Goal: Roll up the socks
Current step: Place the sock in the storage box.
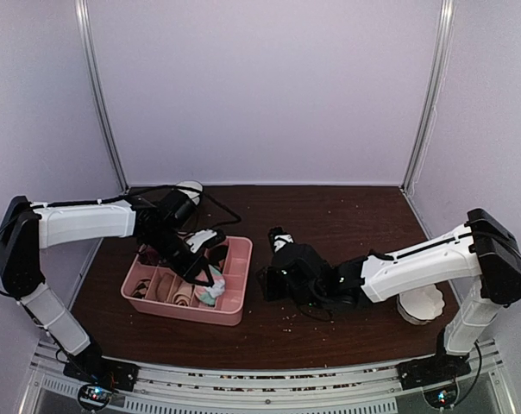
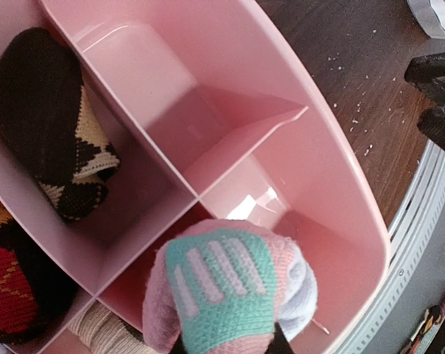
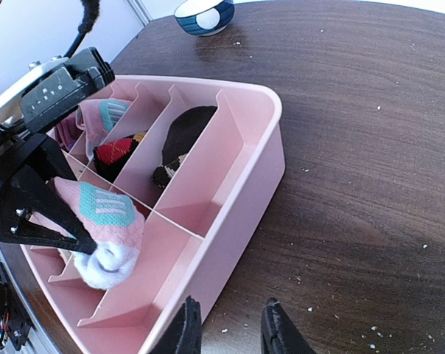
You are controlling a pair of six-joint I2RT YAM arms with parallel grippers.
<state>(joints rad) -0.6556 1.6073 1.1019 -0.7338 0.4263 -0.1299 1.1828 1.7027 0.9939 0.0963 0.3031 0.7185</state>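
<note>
**Q:** Overhead view: where is the load relative to the pink tray [image 1: 236,312]?

**A:** The left hand [image 1: 202,278] is clenched on the rolled pink sock [image 1: 210,293] and holds it over the tray's near-right part. The right hand [image 1: 269,283] hovers above the surface [image 1: 355,224] just beside the tray's right wall. The left hand is therefore the only one positioned for the placement.

**Q:** Left wrist view: what lies under the roll?

**A:** The pink sock [image 2: 222,287], mint patch facing up, hangs above an open compartment bounded by the tray's outer wall [image 2: 340,192]. An argyle sock roll [image 2: 53,125] occupies a compartment two dividers away from that wall. I cannot tell whether the pink roll touches the compartment floor.

**Q:** Right wrist view: confirm hand states.

**A:** The right hand [image 3: 230,328] has its fingers slightly parted with nothing between them, just outside the tray's long wall [image 3: 230,214]. The left hand's fingers [image 3: 60,236] pinch the pink roll [image 3: 104,221] above the dividers at the tray's near end.

**Q:** What is the governing relation?

**A:** The target compartment is probably directly beneath the roll, so the move required is a straight descent followed by release.
</note>
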